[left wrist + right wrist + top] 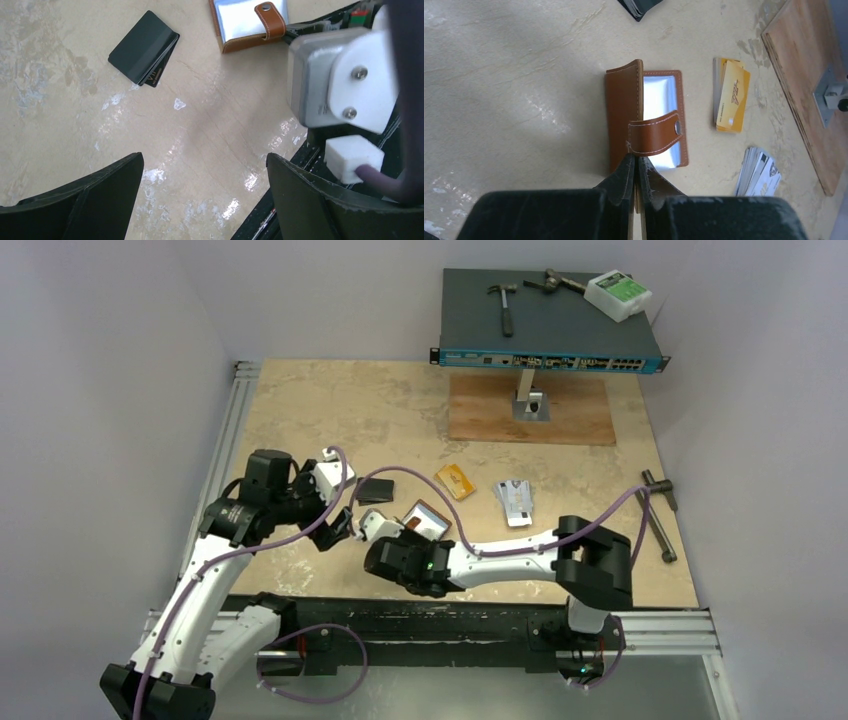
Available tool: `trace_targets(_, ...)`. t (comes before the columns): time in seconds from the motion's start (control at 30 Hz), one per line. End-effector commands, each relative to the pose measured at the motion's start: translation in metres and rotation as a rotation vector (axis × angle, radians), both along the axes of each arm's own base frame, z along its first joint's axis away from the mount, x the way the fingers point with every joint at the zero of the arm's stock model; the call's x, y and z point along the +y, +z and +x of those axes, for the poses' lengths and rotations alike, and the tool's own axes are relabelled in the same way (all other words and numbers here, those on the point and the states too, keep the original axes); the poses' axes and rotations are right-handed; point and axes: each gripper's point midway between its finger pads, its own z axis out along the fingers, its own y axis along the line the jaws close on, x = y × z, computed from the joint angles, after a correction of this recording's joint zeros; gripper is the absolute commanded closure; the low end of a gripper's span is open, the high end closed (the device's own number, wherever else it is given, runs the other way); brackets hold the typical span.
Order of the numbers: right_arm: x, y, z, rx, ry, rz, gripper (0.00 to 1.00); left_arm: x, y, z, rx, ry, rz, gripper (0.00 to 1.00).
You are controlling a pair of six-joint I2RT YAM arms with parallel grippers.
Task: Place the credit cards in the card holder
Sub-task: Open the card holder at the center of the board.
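Pinches stitched brown leather card holder (624,115), flat black credit cards (375,490) at its ten o'clock, in right end effector (634,170), spreads empty left end effector (204,162) wide.

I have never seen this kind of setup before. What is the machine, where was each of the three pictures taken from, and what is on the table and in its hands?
These are two robot arms bolted at the near edge of a table. The wide picture looks down from above and behind them. The other two come from a camera on each wrist, so each shows its own fingers. The right hand is shut on the edge of the open brown card holder. The left hand is open and holds nothing. Lying loose are black cards, gold cards and silvery white cards. At the back sits a network switch with hammers on top.
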Motion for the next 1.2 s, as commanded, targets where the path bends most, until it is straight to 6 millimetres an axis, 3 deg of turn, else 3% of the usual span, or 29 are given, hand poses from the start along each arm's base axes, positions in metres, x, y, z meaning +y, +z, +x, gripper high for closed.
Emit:
trace_targets(0.0,0.007,-0.006,-0.014,-0.061,0.033,-0.125,1.0,0.007,0.0,0.012,-0.014,0.07,0.008,0.07)
trace_targets(0.27,0.021,-0.036,-0.051,0.008,0.121,-0.168,1.0,0.018,-0.01,0.026,-0.028,0.124,0.036,0.07)
trace_targets(0.4,0.027,-0.039,-0.063,0.076,0.151,-0.095,1.0,0.016,-0.011,0.039,-0.017,0.138,0.013,0.06)
trace_targets(0.57,0.028,-0.034,-0.071,0.108,0.204,-0.007,1.0,-0.012,-0.013,0.039,0.011,0.007,-0.077,0.05)
trace_targets(0.67,0.028,-0.028,-0.078,0.119,0.273,0.043,1.0,-0.033,-0.02,0.024,0.037,-0.157,-0.107,0.0)
trace_targets(0.87,0.024,-0.009,-0.086,0.124,0.35,0.146,1.0,-0.06,-0.022,0.01,-0.081,-0.433,-0.163,0.0)
trace_targets(1.0,0.022,-0.01,-0.093,0.152,0.384,0.162,1.0,-0.082,-0.024,0.002,-0.085,-0.546,-0.201,0.0)
trace_targets(1.17,0.019,-0.015,-0.097,0.166,0.411,0.174,1.0,-0.106,-0.041,-0.005,-0.053,-0.629,-0.209,0.0)
